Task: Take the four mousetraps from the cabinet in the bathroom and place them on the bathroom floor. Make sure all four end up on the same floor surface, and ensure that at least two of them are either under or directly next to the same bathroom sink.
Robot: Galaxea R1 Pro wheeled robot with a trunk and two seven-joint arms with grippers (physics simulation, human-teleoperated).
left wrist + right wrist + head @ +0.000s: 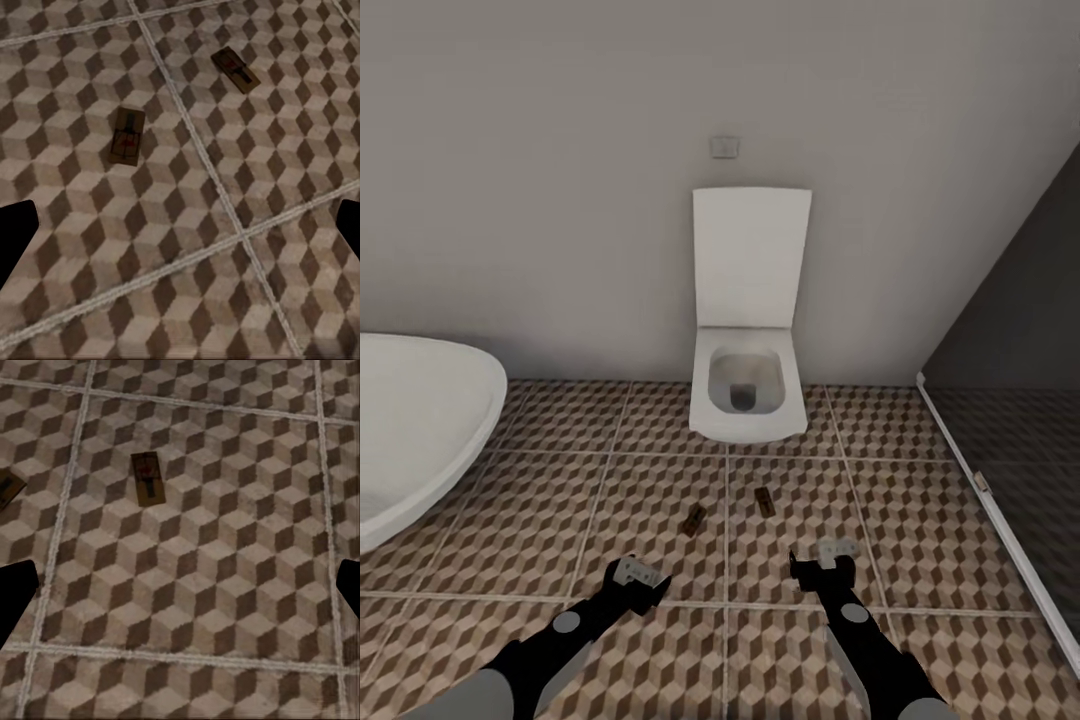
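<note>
2 mousetraps, tan boards (red marks), flat on cube-patterned bathroom floor, apart

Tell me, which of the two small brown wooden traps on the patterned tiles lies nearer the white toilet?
The right-hand mousetrap, past the right gripper: it lies closer to the white toilet than the left one.

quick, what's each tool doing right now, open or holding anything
Left tool: open, holding nothing, above the bathroom floor.
Right tool: open, holding nothing, above the same tiles.
</note>
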